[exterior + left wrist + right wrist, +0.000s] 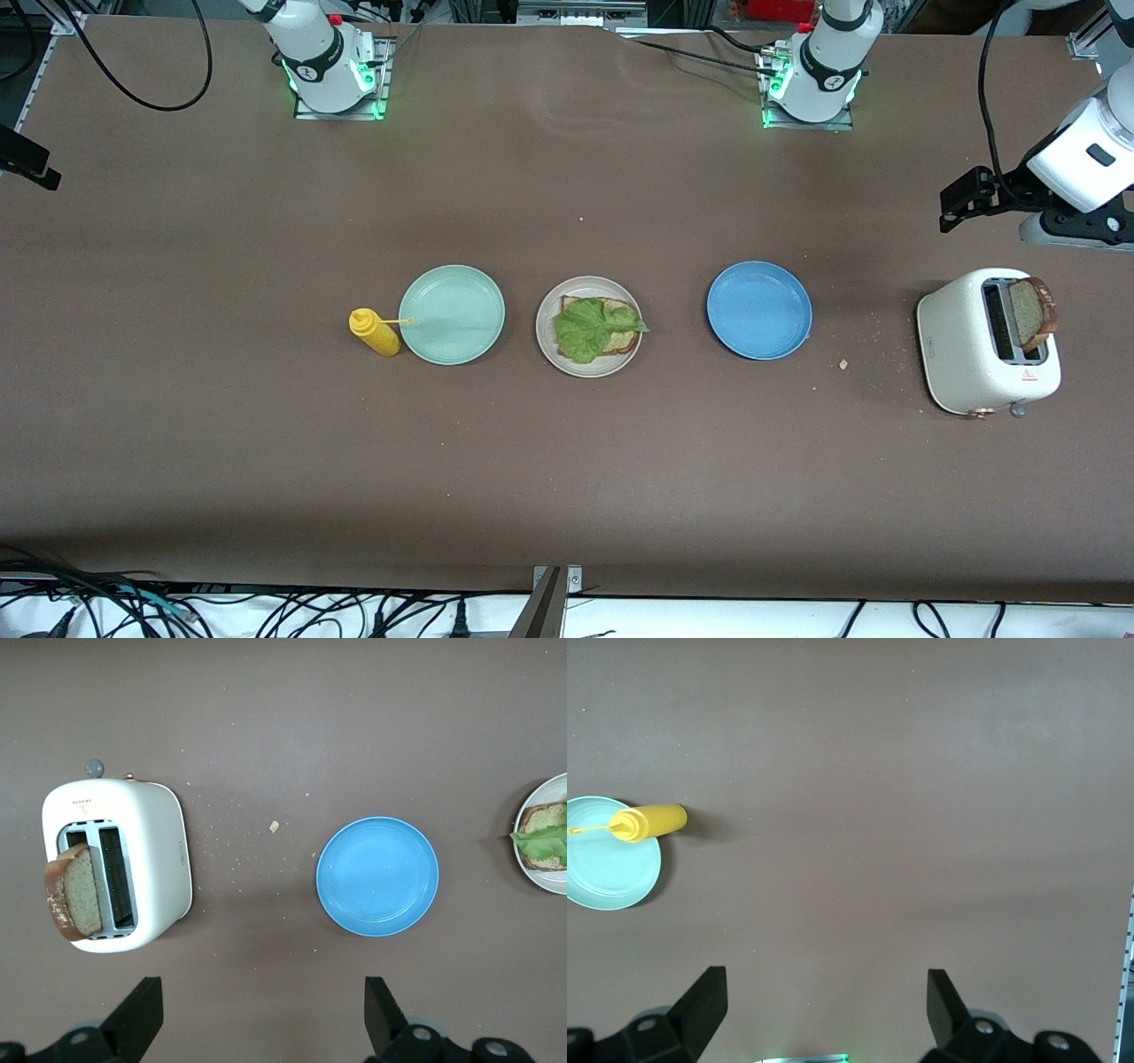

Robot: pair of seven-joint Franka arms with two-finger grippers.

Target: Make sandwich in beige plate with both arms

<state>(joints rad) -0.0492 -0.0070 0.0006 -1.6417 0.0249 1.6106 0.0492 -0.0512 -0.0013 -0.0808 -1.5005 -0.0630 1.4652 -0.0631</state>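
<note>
On the brown table (pixel 266 461), the white two-slot toaster (pixel 988 341) at the left arm's end holds an upright brown-crusted bread slice (pixel 1033 312), its flat faces running along the slot. The left gripper (pixel 264 1014), jaws wide and empty, hangs nearest it. The round beige plate (pixel 549 350) mid-table carries bread under ruffled green lettuce (pixel 592 328). The right gripper (pixel 827 1010), equally wide and empty, waits.

You get even overhead light, soft shadows beside the toaster (pixel 988 341) and plates, mild table (pixel 266 443) sheen, sharp focus.
</note>
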